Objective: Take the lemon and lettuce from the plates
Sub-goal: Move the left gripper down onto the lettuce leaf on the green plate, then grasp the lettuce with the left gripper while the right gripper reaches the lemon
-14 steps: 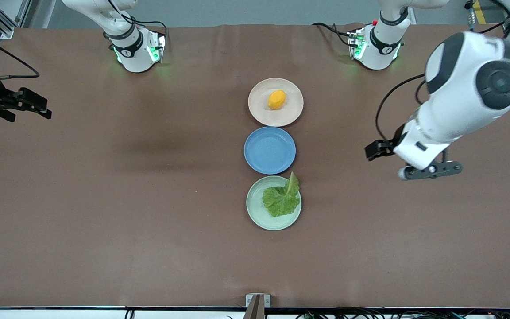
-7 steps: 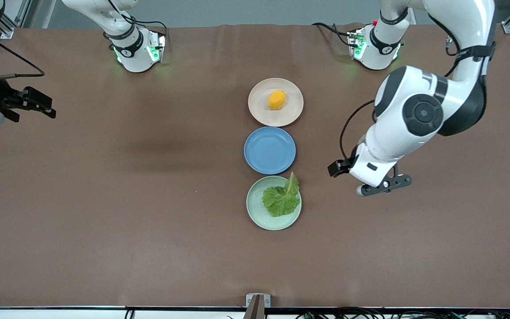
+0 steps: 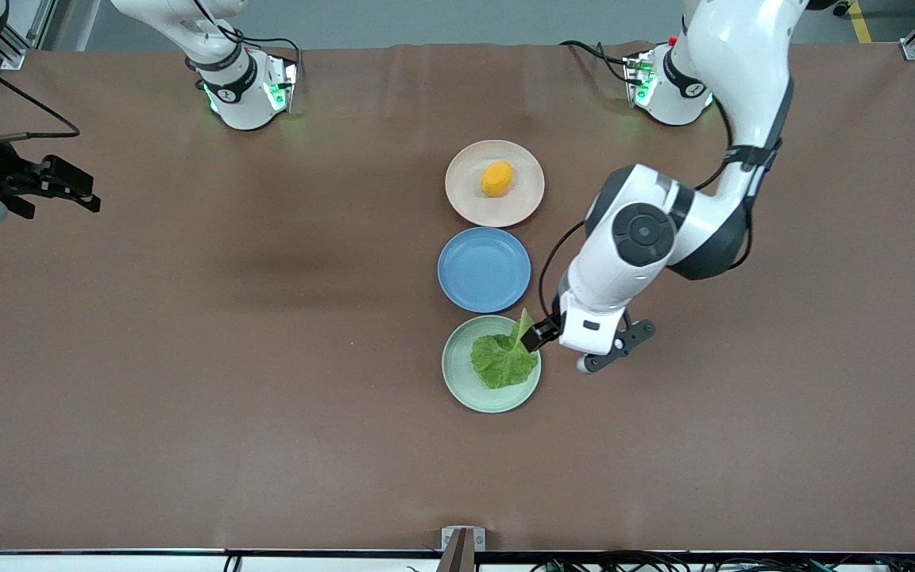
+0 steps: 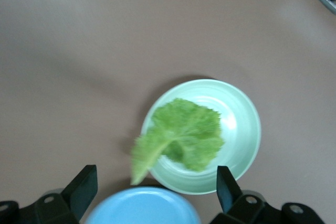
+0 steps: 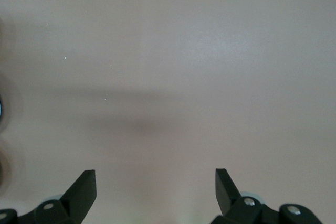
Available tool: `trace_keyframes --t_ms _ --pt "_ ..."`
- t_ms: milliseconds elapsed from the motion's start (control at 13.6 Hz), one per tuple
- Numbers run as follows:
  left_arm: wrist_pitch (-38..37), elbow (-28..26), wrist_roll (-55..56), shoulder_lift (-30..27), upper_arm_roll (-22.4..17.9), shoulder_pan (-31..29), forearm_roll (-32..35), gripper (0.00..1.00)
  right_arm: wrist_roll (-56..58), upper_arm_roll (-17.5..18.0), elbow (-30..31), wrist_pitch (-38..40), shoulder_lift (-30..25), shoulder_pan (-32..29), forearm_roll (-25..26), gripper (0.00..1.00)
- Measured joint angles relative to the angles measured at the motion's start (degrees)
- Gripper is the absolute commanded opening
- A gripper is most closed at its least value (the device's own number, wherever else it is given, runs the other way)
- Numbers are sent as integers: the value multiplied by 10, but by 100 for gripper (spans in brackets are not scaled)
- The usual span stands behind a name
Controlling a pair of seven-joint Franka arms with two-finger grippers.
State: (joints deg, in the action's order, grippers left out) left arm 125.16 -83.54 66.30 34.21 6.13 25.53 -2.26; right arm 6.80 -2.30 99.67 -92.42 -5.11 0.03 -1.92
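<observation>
The lemon [image 3: 497, 178] lies on the beige plate [image 3: 465, 187], the plate nearest the robots' bases. The lettuce [image 3: 503, 359] lies on the mint green plate [image 3: 461, 373], nearest the front camera, with its pale stem over the rim toward the blue plate. My left gripper [image 3: 537, 334] is open and empty in the air over that stem end. In the left wrist view its gripper [image 4: 156, 176] frames the lettuce [image 4: 186, 135] on the mint plate [image 4: 241, 124]. My right gripper [image 3: 90, 197] waits open over bare table at the right arm's end; its wrist view shows the gripper [image 5: 155, 176] over table only.
An empty blue plate [image 3: 484, 269] sits between the beige and mint plates; it also shows in the left wrist view [image 4: 144, 208]. A small metal bracket [image 3: 462, 540] is at the table's front edge. The brown table [image 3: 267, 357] surrounds the plates.
My left arm has swung in from the left arm's end of the table to the mint plate's edge by the lettuce stem. The right arm has barely moved.
</observation>
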Motion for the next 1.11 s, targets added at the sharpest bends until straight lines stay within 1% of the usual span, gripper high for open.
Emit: trace_keyframes --t_ms 147,295,516,664,885,1106 --pt "11 8 115 31 0 17 0 100 0 0 -2 1 0 0 0 100" --pt "21 13 195 51 0 28 0 100 0 0 -12 9 0 0 0 100" --pt "69 14 261 75 0 43 0 100 0 -1 -26 12 3 -1 0 100" --pt "112 14 312 98 0 47 0 100 0 -4 -33 9 16 -2 0 100" --pt "161 14 352 127 0 47 0 100 0 -6 -43 3 56 -3 0 100" --pt "184 15 359 142 -3 47 0 100 -9 -3 -50 3 97 1 -4 100"
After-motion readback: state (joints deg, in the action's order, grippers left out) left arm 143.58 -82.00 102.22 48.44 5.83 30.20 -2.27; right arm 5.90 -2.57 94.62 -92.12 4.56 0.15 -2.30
